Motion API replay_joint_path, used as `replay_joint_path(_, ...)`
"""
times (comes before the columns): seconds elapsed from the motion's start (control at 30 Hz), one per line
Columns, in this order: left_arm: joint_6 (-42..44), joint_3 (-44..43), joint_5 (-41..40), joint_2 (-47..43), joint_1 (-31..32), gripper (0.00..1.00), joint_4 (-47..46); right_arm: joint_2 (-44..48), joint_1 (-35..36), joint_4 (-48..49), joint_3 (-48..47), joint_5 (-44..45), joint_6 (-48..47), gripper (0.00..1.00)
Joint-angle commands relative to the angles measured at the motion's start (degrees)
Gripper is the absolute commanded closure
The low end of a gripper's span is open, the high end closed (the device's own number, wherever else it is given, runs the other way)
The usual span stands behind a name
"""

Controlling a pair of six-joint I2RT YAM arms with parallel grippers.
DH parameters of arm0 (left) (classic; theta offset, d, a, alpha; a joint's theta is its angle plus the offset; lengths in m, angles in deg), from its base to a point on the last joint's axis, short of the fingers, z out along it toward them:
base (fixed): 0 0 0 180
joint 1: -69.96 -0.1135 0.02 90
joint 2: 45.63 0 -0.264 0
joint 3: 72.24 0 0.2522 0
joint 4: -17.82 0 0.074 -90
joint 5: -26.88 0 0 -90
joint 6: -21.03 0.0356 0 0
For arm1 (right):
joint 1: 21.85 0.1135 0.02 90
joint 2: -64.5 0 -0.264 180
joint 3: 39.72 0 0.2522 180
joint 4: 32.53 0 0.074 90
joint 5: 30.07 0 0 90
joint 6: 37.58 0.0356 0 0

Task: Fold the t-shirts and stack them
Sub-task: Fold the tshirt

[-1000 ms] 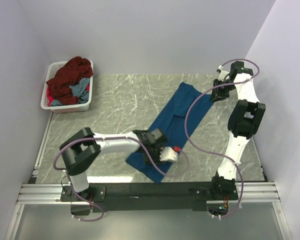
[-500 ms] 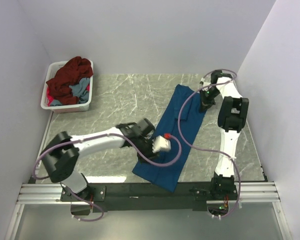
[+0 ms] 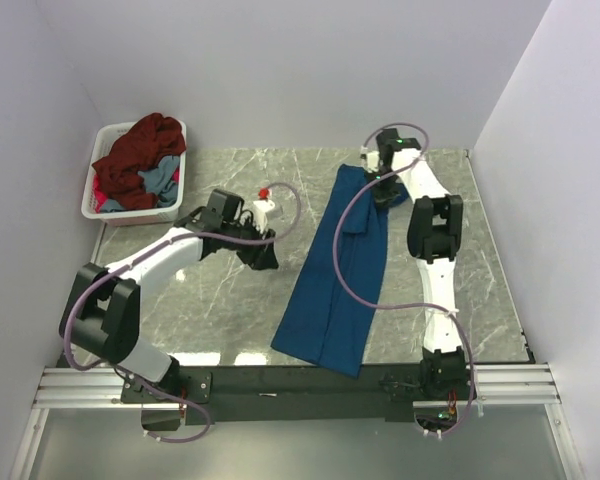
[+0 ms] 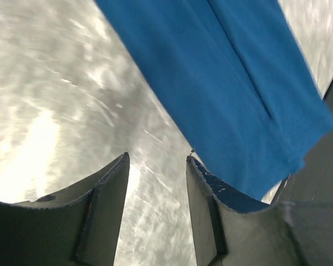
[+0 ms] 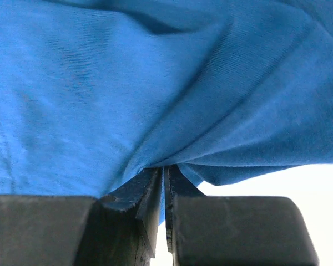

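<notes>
Pinched tight, the right gripper [image 5: 165,177] has its two dark jaws squeezed on a bunch of the blue t-shirt [image 3: 338,285]. Soft wrinkles spread out from the pinch. Seen from above, it holds the far end of the shirt, near the back of the table [image 3: 200,300]. The shirt is folded into a long, thin strip. Its long way runs from the far end at the gripper down to the near edge of the table. It leans, so the near end sits more to the left. A fold line runs along its length. The cloth is plain, soft and smooth. The table is grey and shiny like stone, with thin white lines. The left gripper [image 3: 263,256] is over the bare table to the left of the shirt, not touching it. Its jaws are apart with nothing between them. A white plastic basket [image 3: 170,212] sits at the far left corner. A dark red t-shirt [image 3: 140,150] is heaped on top in it, and a grey-blue t-shirt [image 3: 158,181] peeks out below.
</notes>
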State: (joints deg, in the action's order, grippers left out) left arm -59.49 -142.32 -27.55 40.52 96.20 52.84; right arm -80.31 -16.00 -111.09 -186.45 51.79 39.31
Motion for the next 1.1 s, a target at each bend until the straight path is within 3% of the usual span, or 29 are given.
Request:
replay_joint_path(0.0, -9.03, -4.14, 2.4, 2.34, -2.15, 0.48, -7.71, -0.65, 3.73, 4.23, -2.13, 3.92, -2.36, 0.87)
replay_joint_path(0.27, -30.36, -31.46, -0.06, 25.54, 0.21, 0.5, -17.03, 15.69, -2.31, 13.02, 8.5, 7.97, -2.89, 0.82)
replay_joint_path(0.43, -37.33, -45.96, -2.61, 39.87, 3.55, 0.55, -20.81, 17.46, -8.21, 9.97, 4.83, 11.05, -4.92, 0.81)
replay_joint_path(0.53, -40.76, -50.1, -3.49, 45.41, 5.22, 0.57, -24.15, 17.46, -11.29, 7.33, 2.54, 5.87, -3.95, 0.8)
replay_joint_path(0.63, -43.13, -53.18, -4.72, 49.72, 6.37, 0.57, -25.38, 19.91, -12.17, 7.05, 6.13, 1.14, -3.42, 0.79)
replay_joint_path(0.83, -47.18, -60.66, -9.81, 57.63, 6.19, 0.65, -20.21, 22.65, -12.7, 4.34, 11.5, -7.58, -0.35, 0.76)
replay_joint_path(1.07, -52.8, -57.42, -18.78, 57.56, 1.02, 0.71, -13.88, 20.1, -12.88, 3.09, 12.03, -17.42, 3.25, 0.68)
